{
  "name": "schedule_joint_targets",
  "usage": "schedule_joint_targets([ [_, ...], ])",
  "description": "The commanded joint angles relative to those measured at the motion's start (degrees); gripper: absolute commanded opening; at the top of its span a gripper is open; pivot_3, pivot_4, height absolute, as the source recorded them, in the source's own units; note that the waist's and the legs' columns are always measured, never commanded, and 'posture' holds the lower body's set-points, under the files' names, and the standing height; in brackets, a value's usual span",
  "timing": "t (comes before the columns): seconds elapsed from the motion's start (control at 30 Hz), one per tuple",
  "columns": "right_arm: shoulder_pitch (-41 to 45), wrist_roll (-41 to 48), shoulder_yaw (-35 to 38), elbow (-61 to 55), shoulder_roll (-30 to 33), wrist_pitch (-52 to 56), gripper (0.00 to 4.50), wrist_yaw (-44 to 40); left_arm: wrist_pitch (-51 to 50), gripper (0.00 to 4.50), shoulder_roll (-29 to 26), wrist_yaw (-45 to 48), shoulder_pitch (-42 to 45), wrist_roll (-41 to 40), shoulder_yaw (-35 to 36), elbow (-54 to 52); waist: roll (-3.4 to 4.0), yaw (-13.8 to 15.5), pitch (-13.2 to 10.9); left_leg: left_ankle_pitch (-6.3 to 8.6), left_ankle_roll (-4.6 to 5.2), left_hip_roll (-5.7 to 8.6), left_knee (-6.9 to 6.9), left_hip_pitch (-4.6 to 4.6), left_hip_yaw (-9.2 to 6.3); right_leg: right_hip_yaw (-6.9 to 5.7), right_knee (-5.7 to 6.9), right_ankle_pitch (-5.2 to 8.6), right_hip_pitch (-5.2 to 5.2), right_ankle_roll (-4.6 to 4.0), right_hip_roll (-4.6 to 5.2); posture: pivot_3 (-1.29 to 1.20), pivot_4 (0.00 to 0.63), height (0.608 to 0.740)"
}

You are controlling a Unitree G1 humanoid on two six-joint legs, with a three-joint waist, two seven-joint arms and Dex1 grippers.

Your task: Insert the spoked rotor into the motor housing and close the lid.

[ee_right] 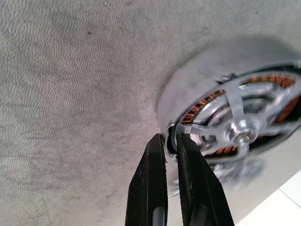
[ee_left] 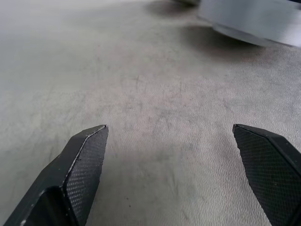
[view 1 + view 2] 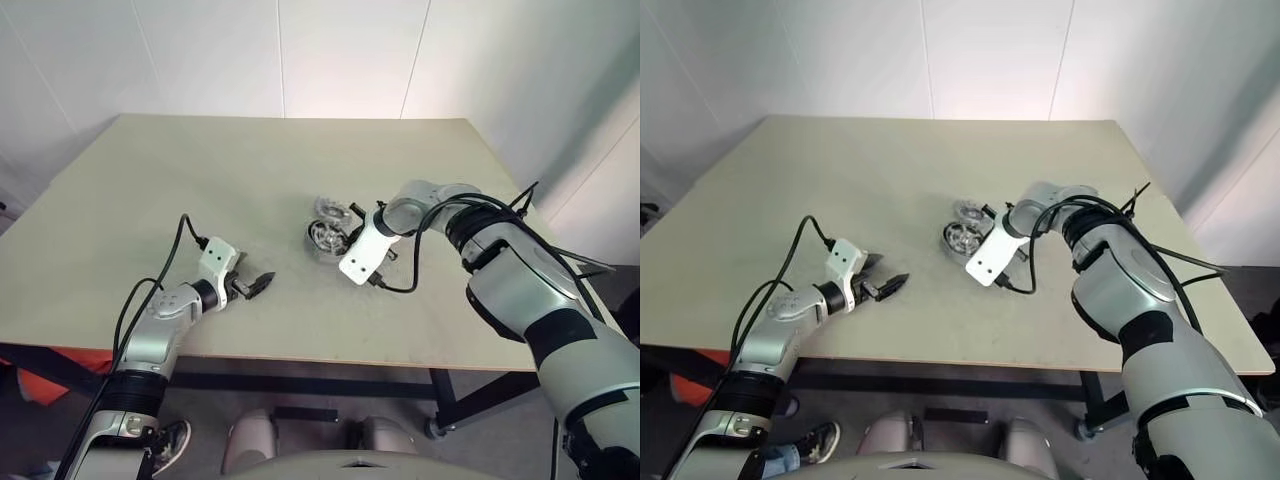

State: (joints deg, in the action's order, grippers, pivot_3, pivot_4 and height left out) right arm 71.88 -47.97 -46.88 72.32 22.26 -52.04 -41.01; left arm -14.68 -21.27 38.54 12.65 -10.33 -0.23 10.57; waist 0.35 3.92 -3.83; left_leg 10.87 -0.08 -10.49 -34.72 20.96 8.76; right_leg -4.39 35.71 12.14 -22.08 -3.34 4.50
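The table [image 3: 150,190] carries the motor parts right of its centre. The right gripper [image 1: 172,141] points steeply down at the nearer of two round parts; its two black fingers [image 1: 153,188] stand almost together, pinched on the thin black rim of the spoked rotor [image 1: 237,120]. In the right wrist view the rotor's silver spokes meet at a central hub, and the copper-red windings of the motor housing [image 1: 197,106] show between the spokes, so the rotor sits within the housing; the assembly is tilted, with a grey outer wall curving around it. In the head views this assembly [image 3: 325,238] lies at the gripper's 9 o'clock, touching the fingers. A second round metallic part [image 3: 331,209], likely the lid, rests on the table just beside the assembly at its 12 o'clock; its ribs cannot be made out. The left gripper [image 3: 258,284] hovers low over bare table, well apart from the parts at their 8 o'clock, fingers spread wide, nothing between them.
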Motion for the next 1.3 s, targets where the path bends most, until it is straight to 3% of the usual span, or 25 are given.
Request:
schedule_joint_targets([
  [0.03,-0.9,-0.4,-0.6,1.4,1.0,-0.8,0.00,-3.8,0.0,4.50,-0.2,-0.1,0.8,-1.0,0.7,-2.1,0.00,0.0,0.0,0.00,0.00,0.00,0.00,0.00,0.00,0.00,0.00,0.00,0.00,0.00,0.00,0.00,0.000,0.740],
  [0.17,-1.1,2.5,2.0,0.7,1.8,-0.7,0.00,-7.0,0.0,4.50,0.0,-0.1,0.9,-0.8,0.5,-1.9,0.01,0.1,0.0,0.00,0.00,0.01,0.00,0.11,0.00,0.01,-0.01,-0.18,-0.06,-0.32,0.00,0.00,0.000,0.740],
  [0.3,-4.4,15.9,11.0,-3.2,1.8,4.7,0.00,-23.9,0.2,4.50,0.6,-0.2,1.2,-0.7,0.1,-1.2,0.01,0.2,0.0,0.06,0.11,0.01,0.00,0.33,0.02,0.01,-0.14,-0.18,-0.12,-0.34,0.00,0.00,0.000,0.740],
  [0.43,-11.0,28.7,16.6,-21.0,2.3,21.9,0.00,-42.7,0.3,4.50,1.3,-0.2,1.3,-0.7,-0.2,-1.1,0.01,0.2,0.0,0.16,0.31,-0.01,0.00,0.65,0.06,-0.02,-0.27,-0.17,-0.29,-0.32,0.00,0.00,0.000,0.740],
  [0.53,-14.5,31.0,18.1,-33.5,1.5,38.2,0.00,-46.4,0.3,4.50,1.6,-0.1,1.7,-0.6,-0.3,-0.8,0.02,0.2,0.0,0.15,0.37,-0.09,0.00,0.72,0.07,-0.07,-0.25,-0.17,-0.40,-0.32,-0.03,0.00,0.000,0.740],
  [0.7,-17.2,29.4,17.4,-41.4,-0.6,50.6,0.00,-44.1,0.2,4.50,1.2,0.1,1.8,-0.6,0.1,-0.8,0.02,0.1,0.0,0.10,0.17,-0.28,0.00,0.66,0.08,-0.09,-0.23,-0.17,-0.42,-0.32,-0.17,0.00,0.000,0.740],
  [1.27,-12.7,30.5,20.5,-31.6,-11.7,64.2,0.00,-31.8,-0.3,4.50,0.5,0.1,1.7,-0.7,0.5,-1.3,-0.07,-2.2,-0.1,-0.27,-0.49,-0.33,0.55,-0.77,-0.16,-0.23,-0.29,0.10,-0.27,0.13,-0.31,0.00,0.000,0.740],
  [1.3,-12.6,30.6,20.8,-31.4,-11.8,64.3,0.35,-31.5,-0.3,4.50,0.5,0.2,2.0,-0.7,0.4,-1.2,-0.06,-2.3,-0.1,-0.27,-0.49,-0.32,0.55,-0.80,-0.17,-0.25,-0.34,0.10,-0.30,0.14,-0.31,0.00,0.000,0.740],
])
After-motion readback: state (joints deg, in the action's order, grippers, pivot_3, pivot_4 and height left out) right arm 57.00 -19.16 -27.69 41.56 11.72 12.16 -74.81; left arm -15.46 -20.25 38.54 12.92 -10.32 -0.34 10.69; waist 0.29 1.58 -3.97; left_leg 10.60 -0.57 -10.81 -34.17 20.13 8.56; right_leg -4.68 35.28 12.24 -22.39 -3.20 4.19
